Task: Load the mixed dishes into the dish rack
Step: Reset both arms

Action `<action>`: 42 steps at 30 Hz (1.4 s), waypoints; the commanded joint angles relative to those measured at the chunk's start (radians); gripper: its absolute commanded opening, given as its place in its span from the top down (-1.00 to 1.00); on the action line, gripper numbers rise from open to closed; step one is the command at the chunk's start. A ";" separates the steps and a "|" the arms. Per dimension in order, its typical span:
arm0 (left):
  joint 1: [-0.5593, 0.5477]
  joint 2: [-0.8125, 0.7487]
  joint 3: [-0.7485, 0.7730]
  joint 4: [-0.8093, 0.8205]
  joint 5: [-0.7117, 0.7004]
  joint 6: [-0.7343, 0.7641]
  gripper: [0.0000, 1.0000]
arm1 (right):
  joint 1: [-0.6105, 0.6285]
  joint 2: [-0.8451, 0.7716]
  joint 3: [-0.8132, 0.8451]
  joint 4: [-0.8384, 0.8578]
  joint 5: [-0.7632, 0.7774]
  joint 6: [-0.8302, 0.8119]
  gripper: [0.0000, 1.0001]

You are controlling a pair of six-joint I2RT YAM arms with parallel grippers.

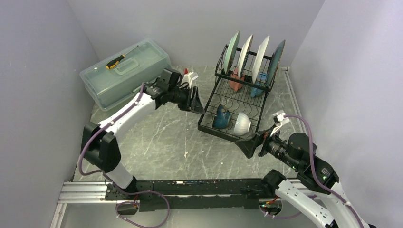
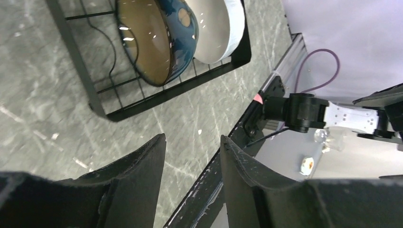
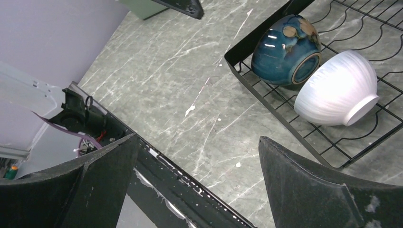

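The black wire dish rack (image 1: 223, 129) stands at the back right. Four plates stand upright in its upper tier: pale green (image 1: 233, 50), white (image 1: 245, 53), another white (image 1: 260, 57) and teal (image 1: 275, 61). A pink mug (image 1: 235, 81) and a blue mug (image 1: 258, 89) sit under them. On the lower tier lie a bowl, blue outside and tan inside (image 1: 221, 118) (image 2: 152, 38) (image 3: 285, 50), and a white bowl (image 1: 241, 123) (image 2: 216, 28) (image 3: 337, 88). My left gripper (image 1: 196, 102) (image 2: 192, 137) is open and empty, left of the rack. My right gripper (image 1: 249, 145) (image 3: 197, 137) is wide open and empty, at the rack's front edge.
A translucent green lidded box (image 1: 126, 71) with a yellow-and-black screwdriver (image 1: 115, 61) on top stands at the back left. A black mounting rail (image 1: 190, 187) runs along the near edge. Walls close in on the left, back and right.
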State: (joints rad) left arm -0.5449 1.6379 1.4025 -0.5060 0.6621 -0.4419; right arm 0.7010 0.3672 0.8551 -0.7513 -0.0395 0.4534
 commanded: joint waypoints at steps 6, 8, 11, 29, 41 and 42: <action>-0.004 -0.200 0.038 -0.216 -0.270 0.131 -0.06 | 0.002 0.024 0.010 0.008 0.074 0.001 -1.00; -0.004 -0.241 0.032 -0.243 -0.323 0.142 -0.13 | 0.002 0.032 0.014 0.001 0.094 -0.003 -1.00; -0.004 -0.310 0.026 -0.285 -0.387 0.153 -0.34 | 0.002 0.053 0.021 -0.011 0.136 -0.016 -1.00; -0.004 -0.649 -0.136 -0.401 -0.654 0.125 -0.99 | 0.002 0.236 0.094 -0.011 0.533 -0.058 -1.00; -0.004 -0.854 -0.330 -0.267 -0.712 0.107 -0.99 | -0.180 0.284 0.087 0.091 0.491 -0.131 -1.00; -0.004 -0.863 -0.339 -0.259 -0.714 0.106 -0.99 | -0.233 0.281 0.077 0.113 0.448 -0.138 -1.00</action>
State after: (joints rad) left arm -0.5449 0.8078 1.0866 -0.8597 -0.0109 -0.3195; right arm 0.5987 0.6380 0.9192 -0.7464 0.5064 0.3649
